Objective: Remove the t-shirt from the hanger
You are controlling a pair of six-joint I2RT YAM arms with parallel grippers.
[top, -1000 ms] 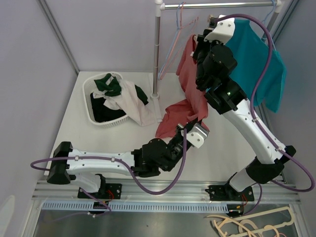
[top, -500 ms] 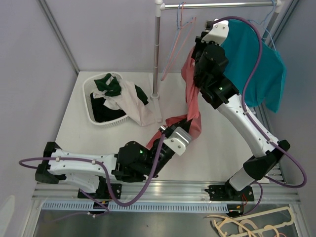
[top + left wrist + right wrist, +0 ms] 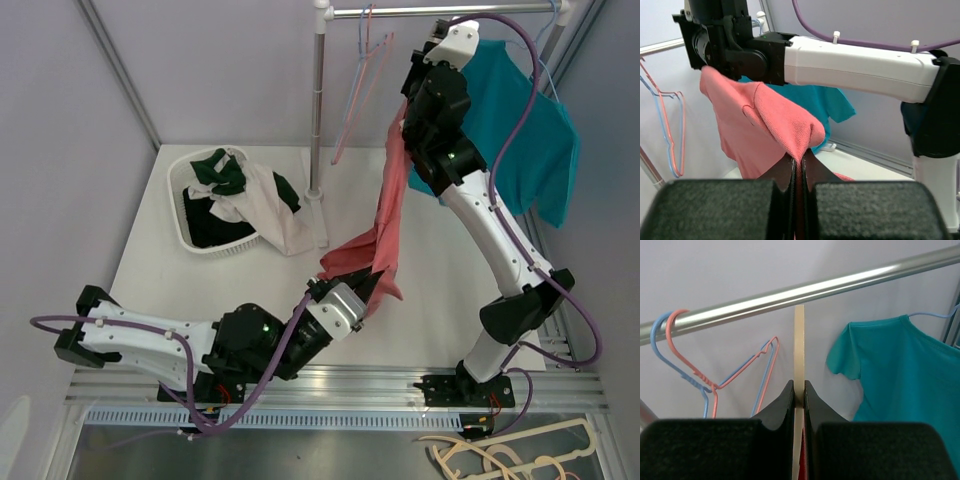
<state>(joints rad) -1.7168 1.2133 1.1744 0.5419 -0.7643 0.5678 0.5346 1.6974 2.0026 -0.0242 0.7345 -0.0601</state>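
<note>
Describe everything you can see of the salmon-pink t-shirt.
The salmon-pink t-shirt looks like a fine ribbed knit. It is pulled into a long, creased band, running from the cream hanger pinched by the right gripper down to the left gripper, which is shut on a bunched fold.

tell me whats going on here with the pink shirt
The two arms are pulling a pink shirt off a beige hanger. The right arm has its jaws shut on the hanger, up near the rail. The left arm has its jaws shut on a fold of the shirt, high over the table. The shirt is stretched between them, its top end up by the hanger, so it does not look free yet. A teal shirt hangs beside them.
</note>
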